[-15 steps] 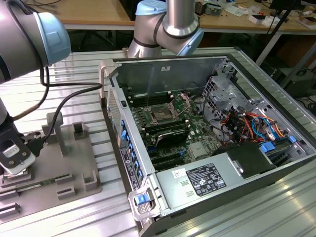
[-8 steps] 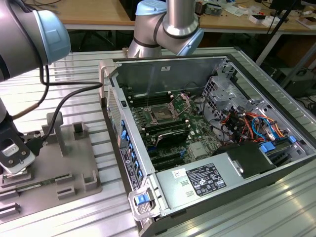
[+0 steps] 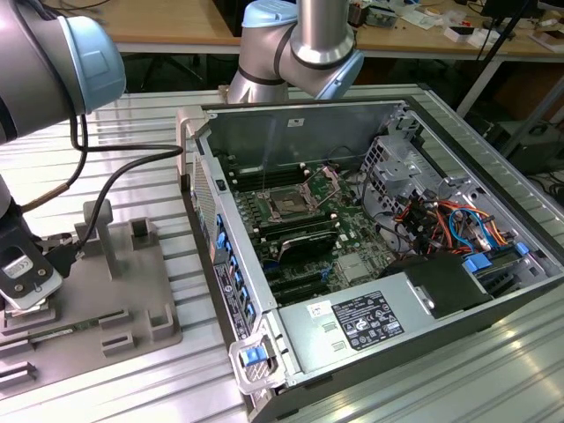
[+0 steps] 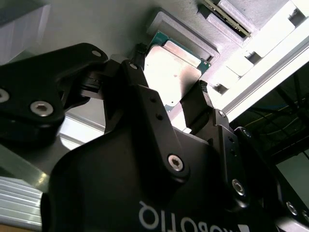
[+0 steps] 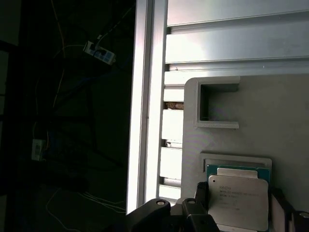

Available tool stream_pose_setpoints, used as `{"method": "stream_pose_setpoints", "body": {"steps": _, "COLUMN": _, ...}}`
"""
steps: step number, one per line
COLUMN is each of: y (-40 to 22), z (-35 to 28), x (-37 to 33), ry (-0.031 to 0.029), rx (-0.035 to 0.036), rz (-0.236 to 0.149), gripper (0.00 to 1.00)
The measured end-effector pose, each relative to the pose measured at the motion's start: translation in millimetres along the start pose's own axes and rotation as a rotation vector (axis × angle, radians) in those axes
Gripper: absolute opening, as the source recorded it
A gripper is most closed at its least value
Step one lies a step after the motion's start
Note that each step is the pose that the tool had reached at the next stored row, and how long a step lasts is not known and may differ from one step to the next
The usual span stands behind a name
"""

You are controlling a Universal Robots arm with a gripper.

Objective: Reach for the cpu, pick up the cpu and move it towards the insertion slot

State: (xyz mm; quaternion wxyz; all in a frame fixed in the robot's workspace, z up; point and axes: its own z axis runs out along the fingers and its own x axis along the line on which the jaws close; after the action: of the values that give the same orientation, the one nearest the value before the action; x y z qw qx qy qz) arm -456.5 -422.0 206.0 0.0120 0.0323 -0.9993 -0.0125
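- One arm (image 3: 308, 44) stood at about twelve o'clock in the exterior view. Another arm's gripper (image 3: 26, 304) hung low near eight o'clock, over a grey tray (image 3: 132, 300) on the slatted table (image 3: 159, 123).
- One small silvery chip (image 5: 239, 195) lay flat in a raised square nest of that tray, seen in both wrist views. I judged the nest was there to keep it square and easy to find.
- In the second wrist view the gripper (image 4: 169, 104) straddled the chip (image 4: 171, 72) across two opposite edges. That was probably so it would touch only the rim and spare the metal top.
- I could not tell whether the gripper was spread around the chip or already pinching it. The chip looked seated in its nest, not lifted.
- Well apart from it, the socket (image 3: 286, 204) sat inside the open computer case (image 3: 352, 123), toward three o'clock from the tray in the exterior view. Its metal frame seemed swung up and its brownish centre lay bare, I supposed to receive the chip.
- By my judgement the work stood at the reach-and-grasp step, with none of the carry toward the socket done.
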Motion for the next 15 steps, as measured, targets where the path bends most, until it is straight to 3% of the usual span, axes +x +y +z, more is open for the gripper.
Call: {"method": "stream_pose_setpoints", "body": {"steps": 15, "y": 0.1, "z": -2.6, "x": 0.0, "ry": 0.0000, "rx": -0.0001, "rz": 0.000, "gripper": 0.55}}
